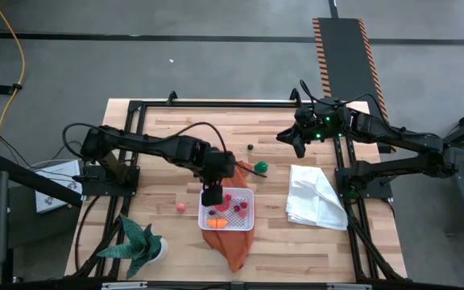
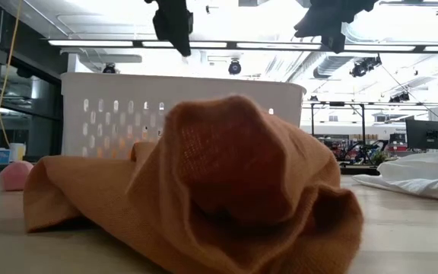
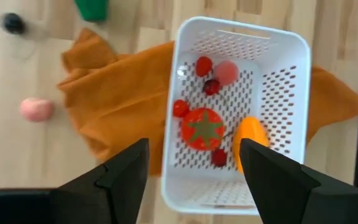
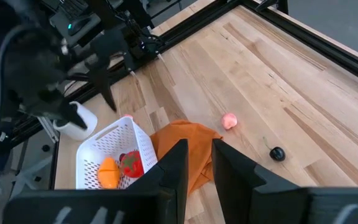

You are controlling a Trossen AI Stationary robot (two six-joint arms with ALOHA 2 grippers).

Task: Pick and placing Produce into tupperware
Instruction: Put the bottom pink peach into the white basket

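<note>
In the tupperware (image 3: 284,93): tomato (image 3: 202,128), orange piece (image 3: 251,140), small red fruits.

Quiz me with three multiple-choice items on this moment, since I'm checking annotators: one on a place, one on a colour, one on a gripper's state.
1. Where is the left gripper?
A. over the white cloth
B. over the tupperware
C. beside the plant

2. What colour is the cloth under the tupperware?
A. orange
B. blue
C. white

3. How is the left gripper?
A. shut on a tomato
B. shut on the cloth
C. open, holding nothing

Key: 1 B, the high view shows it above the container's left edge. 2 A, orange fabric spreads from under the container. 3 C, the left wrist view shows its fingers apart with nothing between them.
</note>
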